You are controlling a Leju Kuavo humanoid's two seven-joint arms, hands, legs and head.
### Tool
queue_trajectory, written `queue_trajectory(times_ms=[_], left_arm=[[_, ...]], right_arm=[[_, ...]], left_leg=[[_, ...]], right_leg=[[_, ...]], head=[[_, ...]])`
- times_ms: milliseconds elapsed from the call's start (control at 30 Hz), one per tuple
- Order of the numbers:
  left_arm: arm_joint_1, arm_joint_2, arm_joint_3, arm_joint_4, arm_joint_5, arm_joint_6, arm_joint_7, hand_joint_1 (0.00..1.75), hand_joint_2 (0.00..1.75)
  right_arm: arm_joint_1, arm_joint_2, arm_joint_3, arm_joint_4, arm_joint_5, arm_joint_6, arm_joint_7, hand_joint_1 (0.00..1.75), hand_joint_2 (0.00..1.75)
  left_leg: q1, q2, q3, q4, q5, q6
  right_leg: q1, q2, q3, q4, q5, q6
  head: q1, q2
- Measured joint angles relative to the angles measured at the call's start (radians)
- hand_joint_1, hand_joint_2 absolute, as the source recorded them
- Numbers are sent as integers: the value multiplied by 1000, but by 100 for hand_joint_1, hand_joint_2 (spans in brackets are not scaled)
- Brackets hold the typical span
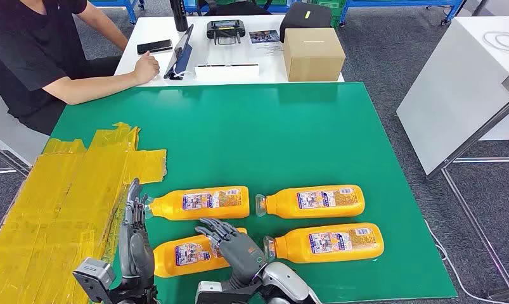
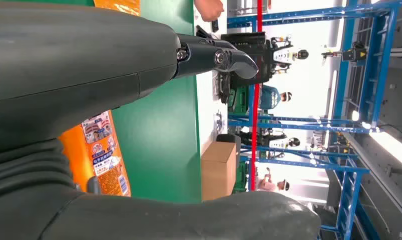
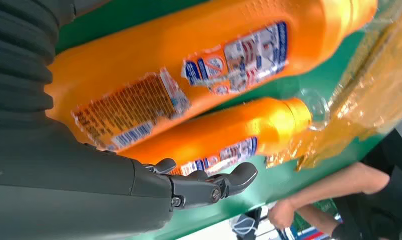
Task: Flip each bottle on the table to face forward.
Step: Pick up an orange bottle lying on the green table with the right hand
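Four orange bottles lie on their sides on the green table (image 1: pixel 251 133), labels up. The back pair is the back left bottle (image 1: pixel 204 202) and the back right bottle (image 1: pixel 315 201). In front lie the front right bottle (image 1: pixel 331 242) and the front left bottle (image 1: pixel 179 256). My right hand (image 1: pixel 231 244) reaches over the right end of the front left bottle (image 3: pixel 188 75), fingers (image 3: pixel 214 185) spread, gripping nothing. My left hand (image 1: pixel 134 225) stands just left of the two left bottles, fingers straight and apart, beside the back left bottle's cap. A bottle (image 2: pixel 101 155) shows between its thumb and fingers.
Yellow tape (image 1: pixel 61 196) covers the table's left part. A person sits at the back left, one hand (image 1: pixel 147 66) on a white table holding a cardboard box (image 1: pixel 312 54), a phone and a controller. Another white table (image 1: pixel 461 82) stands to the right.
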Motion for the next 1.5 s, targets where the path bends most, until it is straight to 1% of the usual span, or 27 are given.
queue_trajectory(times_ms=[200, 300, 400, 433, 533, 567, 733, 933, 1100, 1367, 1433, 1500], left_arm=[[-2, 0, 2, 5, 0, 0, 0, 0, 0], [-3, -1, 4, 7, 0, -6, 0, 0, 0], [-3, -6, 11, 8, -2, -20, 0, 0, 0], [-3, -8, 13, 8, -3, -25, 0, 0, 0], [-3, -12, 19, 8, -4, -39, 0, 0, 0], [-4, -13, 21, 9, -4, -44, 0, 0, 0], [-15, -16, 32, 16, -2, -54, 0, 0, 0], [-19, -16, 40, 20, 9, -57, 0, 0, 0], [-21, -16, 42, 24, 16, -58, 0, 0, 0], [-24, -17, 45, 30, 26, -53, 0, 0, 0], [-24, -22, 52, 28, 52, -15, 0, 0, 0], [-20, -31, 69, 11, 106, 93, 0, 0, 0]], right_arm=[[-10, -9, 15, 18, 4, 3, 6, 0, 175], [-27, -16, 30, 28, 23, 20, 38, 0, 175], [-62, -29, 54, 43, 21, 57, 71, 0, 175], [-78, -34, 64, 51, 17, 70, 82, 37, 175], [-144, -54, 99, 93, 6, 120, 107, 168, 175], [-171, -60, 112, 111, 2, 140, 111, 175, 175], [-299, -84, 183, 220, -27, 213, 106, 175, 175], [-392, -88, 255, 310, -57, 263, 105, 175, 175], [-434, -86, 297, 356, -74, 280, 105, 175, 175], [-464, -81, 330, 394, -103, 288, 102, 175, 175], [-471, -80, 341, 406, -129, 285, 104, 175, 175], [-470, -80, 348, 415, -160, 264, 115, 175, 175]], left_leg=[[0, 0, 0, 0, 0, 0], [0, 0, 0, 0, 0, 0], [0, 0, 0, 0, 0, 0], [0, 0, 1, 0, 0, 0], [0, 0, 3, 0, 0, 0], [0, 0, 5, 0, 0, 0], [0, 0, 12, 0, -1, 0], [0, 0, 13, 0, 1, -1], [0, 0, 13, 0, 1, 0], [0, 0, 15, 0, 1, 0], [0, 0, 16, 0, 1, 0], [0, 0, 17, 0, 1, -1]], right_leg=[[0, 0, 0, 0, 0, 0], [0, 0, 0, 0, 0, 0], [0, 0, 0, 0, 0, 0], [0, 0, 1, 0, 0, 0], [0, 0, 2, 0, 0, 0], [0, 0, 3, 0, 0, 0], [0, 1, 0, -1, 0, 0], [0, 1, 2, 0, 0, 0], [0, 0, 3, 0, 0, 0], [0, 1, 4, -1, 0, 0], [0, 1, 5, -1, 0, 0], [0, 1, 6, -1, 0, 0]], head=[[0, 0], [0, 0], [0, 0], [0, 0], [0, 0], [0, 0], [0, 0], [0, 0], [0, 0], [0, 0], [0, 0], [0, 0]])
